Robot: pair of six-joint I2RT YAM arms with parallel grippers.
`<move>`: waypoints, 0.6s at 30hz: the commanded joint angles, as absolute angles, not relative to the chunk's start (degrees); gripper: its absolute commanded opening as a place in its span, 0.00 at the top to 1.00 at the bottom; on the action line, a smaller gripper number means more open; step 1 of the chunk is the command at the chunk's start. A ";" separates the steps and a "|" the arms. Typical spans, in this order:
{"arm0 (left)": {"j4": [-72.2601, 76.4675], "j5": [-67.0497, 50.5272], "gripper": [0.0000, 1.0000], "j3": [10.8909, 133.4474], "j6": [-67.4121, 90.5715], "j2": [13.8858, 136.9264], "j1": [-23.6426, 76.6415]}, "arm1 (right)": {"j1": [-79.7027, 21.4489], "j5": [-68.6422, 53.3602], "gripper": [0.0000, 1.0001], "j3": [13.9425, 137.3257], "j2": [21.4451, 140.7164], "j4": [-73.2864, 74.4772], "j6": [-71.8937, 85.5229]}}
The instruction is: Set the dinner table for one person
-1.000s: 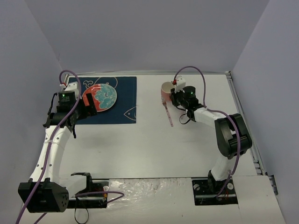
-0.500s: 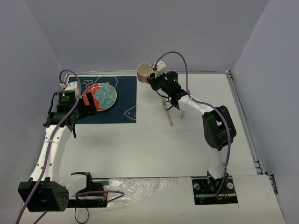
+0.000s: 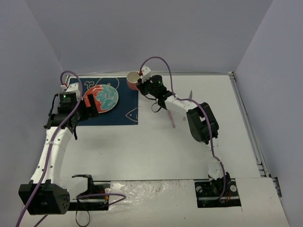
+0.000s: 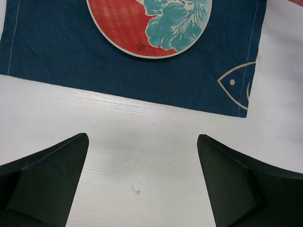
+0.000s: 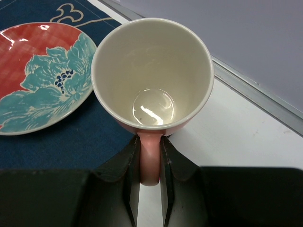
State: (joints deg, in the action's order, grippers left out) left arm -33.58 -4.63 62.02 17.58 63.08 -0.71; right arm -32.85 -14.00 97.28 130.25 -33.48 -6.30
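While both arm bases sit at the near edge, the dinner table [image 3: 142,151] spreads white under everything. My left gripper [image 4: 142,184] hangs over bare tabletop, jaws wide apart and holding nothing, just short of the dark blue placemat [image 4: 71,61]. On the mat lies a red plate [image 4: 151,23] with a teal flower, nothing on it, its far rim cut off in the left wrist view. Right of the mat lies a thin pink utensil [image 3: 171,118], too small to identify. Farthest out, my right gripper [image 5: 150,161] is clamped on the handle of a pink mug [image 5: 151,71]. It is upright and empty, over the mat's far right corner beside the plate. Whether it touches down I cannot tell.
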 commanded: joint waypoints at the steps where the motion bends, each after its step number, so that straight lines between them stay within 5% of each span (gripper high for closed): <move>1: -31.11 -4.57 0.03 63.11 17.84 63.19 -0.70 | -33.86 -11.72 1.00 104.94 129.80 -43.58 -7.74; 18: -31.29 -4.48 0.03 63.10 17.75 63.19 -0.70 | -34.63 -7.80 1.00 113.06 138.82 -45.19 -8.10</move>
